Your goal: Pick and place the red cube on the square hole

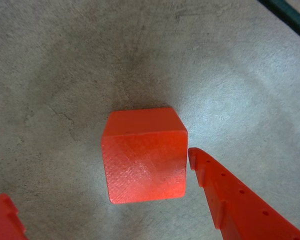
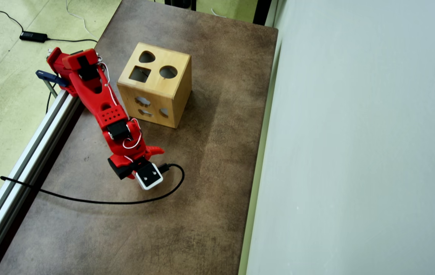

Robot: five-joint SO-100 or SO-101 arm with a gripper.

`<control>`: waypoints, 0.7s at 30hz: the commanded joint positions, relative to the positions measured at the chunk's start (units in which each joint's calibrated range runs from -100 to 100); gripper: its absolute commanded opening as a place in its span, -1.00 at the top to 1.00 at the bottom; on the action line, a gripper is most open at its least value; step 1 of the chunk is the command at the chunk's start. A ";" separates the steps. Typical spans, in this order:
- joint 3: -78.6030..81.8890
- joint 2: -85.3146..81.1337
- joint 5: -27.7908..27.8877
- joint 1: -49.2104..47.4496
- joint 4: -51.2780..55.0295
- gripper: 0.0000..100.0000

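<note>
A: Start with the wrist view. Where does the red cube (image 1: 144,155) sit against the gripper (image 1: 102,187)?

B: It rests on the table (image 1: 65,60), between the two fingers but not centred. The right-hand finger (image 1: 230,195) has its tip just beside the cube's right face, close to touching. The other finger (image 1: 5,220) only shows as a corner at the lower left, well apart from the cube. So the jaws stand spread wide and hold nothing.

A: Any long axis to line up with?

B: No, it is a cube with equal sides. Its faces are turned slightly against the fingers' line. I judge the closing move will push it against the right-hand finger.

A: And the surface there?

B: Mottled grey-brown, matte and flat, with a dark strip at the top right corner.

A: Now the overhead view.

B: The arm (image 2: 99,99) reaches from its base at the table's left edge down toward the middle. The wrist and its white camera block cover the cube, so it cannot be seen here. The wooden box (image 2: 156,86) stands just beside the arm's upper part, and the square hole (image 2: 140,74) is on its top face, left of the round hole (image 2: 168,71).

A: Room around it?

B: Open table to the right and below, a black cable (image 2: 107,201) looping near the wrist, and a pale wall (image 2: 355,133) along the right.
</note>
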 commanded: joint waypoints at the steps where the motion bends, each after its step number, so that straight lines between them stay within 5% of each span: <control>1: -0.83 -0.20 -0.24 -0.54 -0.75 0.00; 21: -0.83 -0.11 -0.24 -0.17 -0.75 0.01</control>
